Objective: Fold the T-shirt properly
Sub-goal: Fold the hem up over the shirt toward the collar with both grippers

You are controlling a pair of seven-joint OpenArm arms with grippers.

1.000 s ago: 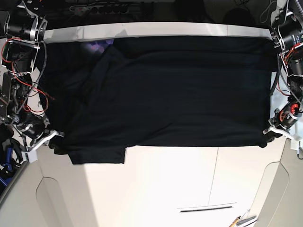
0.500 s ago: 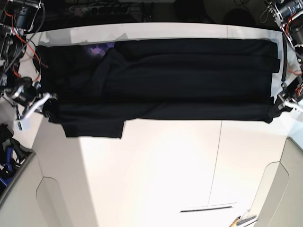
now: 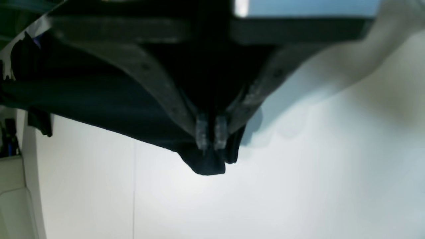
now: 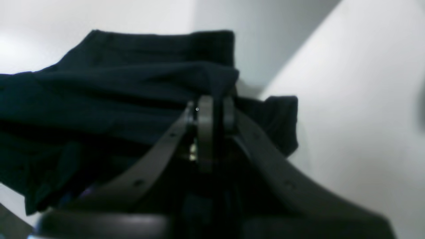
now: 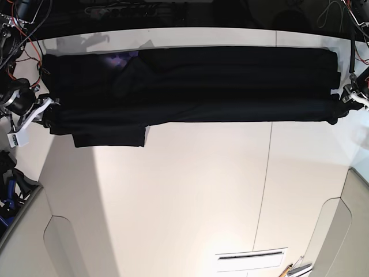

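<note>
The black T-shirt (image 5: 230, 86) lies stretched across the far part of the white table (image 5: 190, 196), its near hem lifted and carried toward the far edge. A bit of purple print (image 5: 118, 58) shows at the far left. A sleeve (image 5: 109, 137) hangs down at the left. My left gripper (image 5: 340, 112) is shut on the shirt's right hem corner (image 3: 207, 164). My right gripper (image 5: 46, 115) is shut on the left hem corner (image 4: 215, 83). In both wrist views the jaws (image 3: 211, 134) (image 4: 214, 113) are pressed together on black cloth.
The table's far edge (image 5: 202, 36) runs just behind the shirt. A seam (image 5: 265, 173) runs down the table right of centre. A vent slot (image 5: 251, 255) and some pens (image 5: 294, 269) lie at the near right. Grey panels flank the near corners.
Both grippers have carried the shirt's near hem farther toward the far edge, so the visible shirt is a narrower band. The sleeve at the left moved back with it.
</note>
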